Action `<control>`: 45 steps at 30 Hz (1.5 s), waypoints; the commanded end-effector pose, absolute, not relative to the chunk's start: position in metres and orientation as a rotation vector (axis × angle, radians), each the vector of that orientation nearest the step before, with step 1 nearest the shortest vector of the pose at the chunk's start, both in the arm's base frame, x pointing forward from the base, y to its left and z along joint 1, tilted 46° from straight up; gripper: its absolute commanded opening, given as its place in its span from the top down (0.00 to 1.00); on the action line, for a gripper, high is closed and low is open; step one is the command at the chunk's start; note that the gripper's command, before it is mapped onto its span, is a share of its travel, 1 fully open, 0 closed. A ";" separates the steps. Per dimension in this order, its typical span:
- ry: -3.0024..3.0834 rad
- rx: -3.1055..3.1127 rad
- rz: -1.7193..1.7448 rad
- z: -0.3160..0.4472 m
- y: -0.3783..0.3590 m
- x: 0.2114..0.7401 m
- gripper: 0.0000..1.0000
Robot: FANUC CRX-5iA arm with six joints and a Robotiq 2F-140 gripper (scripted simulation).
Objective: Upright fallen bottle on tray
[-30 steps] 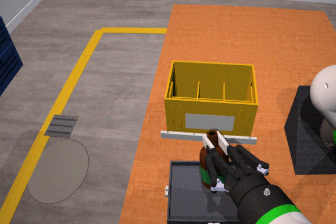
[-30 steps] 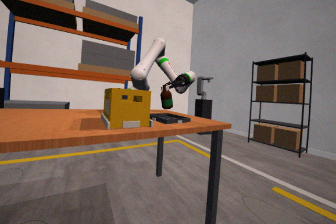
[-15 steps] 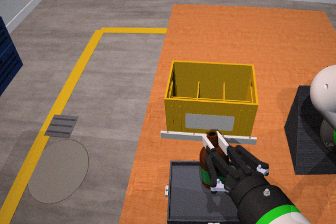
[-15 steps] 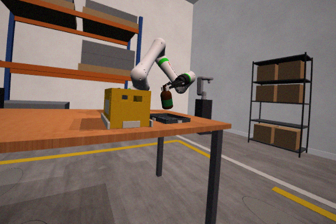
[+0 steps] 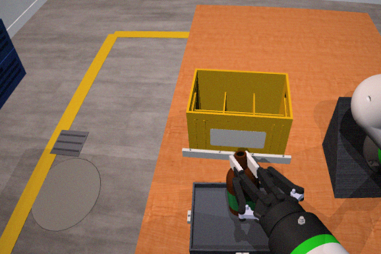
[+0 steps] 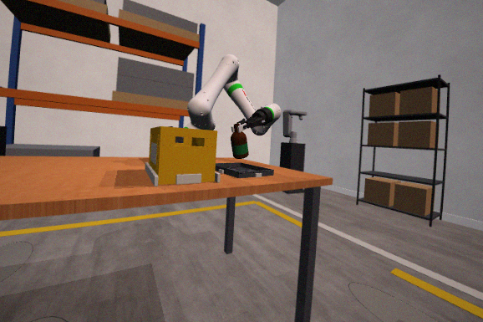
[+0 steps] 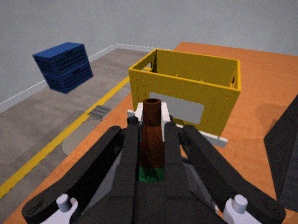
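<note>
My gripper [image 5: 244,163] [image 6: 239,125] [image 7: 152,110] is shut on the neck of a brown bottle [image 5: 231,179] [image 6: 239,143] [image 7: 151,137] with a green label band. The bottle hangs upright in the air, above the dark grey tray [image 5: 209,222] [image 6: 244,170] on the orange table. Its base is clear of the tray in the exterior view. The yellow crate [image 5: 238,129] [image 6: 184,153] [image 7: 190,85] with inner dividers stands just behind the tray.
A grey bar [image 5: 201,153] lies at the crate's front foot. The arm's dark base block [image 5: 349,162] stands at the right. A blue pallet stack [image 7: 64,66] stands on the floor at the left. A black shelf with boxes [image 6: 403,147] stands by the far wall.
</note>
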State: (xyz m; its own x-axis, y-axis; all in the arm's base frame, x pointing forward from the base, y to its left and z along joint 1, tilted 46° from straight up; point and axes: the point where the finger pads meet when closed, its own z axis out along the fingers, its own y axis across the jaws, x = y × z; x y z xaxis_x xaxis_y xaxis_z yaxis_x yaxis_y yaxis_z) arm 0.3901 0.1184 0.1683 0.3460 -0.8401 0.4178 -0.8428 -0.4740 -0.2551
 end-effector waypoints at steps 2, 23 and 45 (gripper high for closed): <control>-1.609 2.573 0.794 0.166 0.121 0.390 1.00; -1.609 2.573 0.794 0.152 0.135 0.386 1.00; -1.609 2.573 0.794 0.137 0.150 0.382 1.00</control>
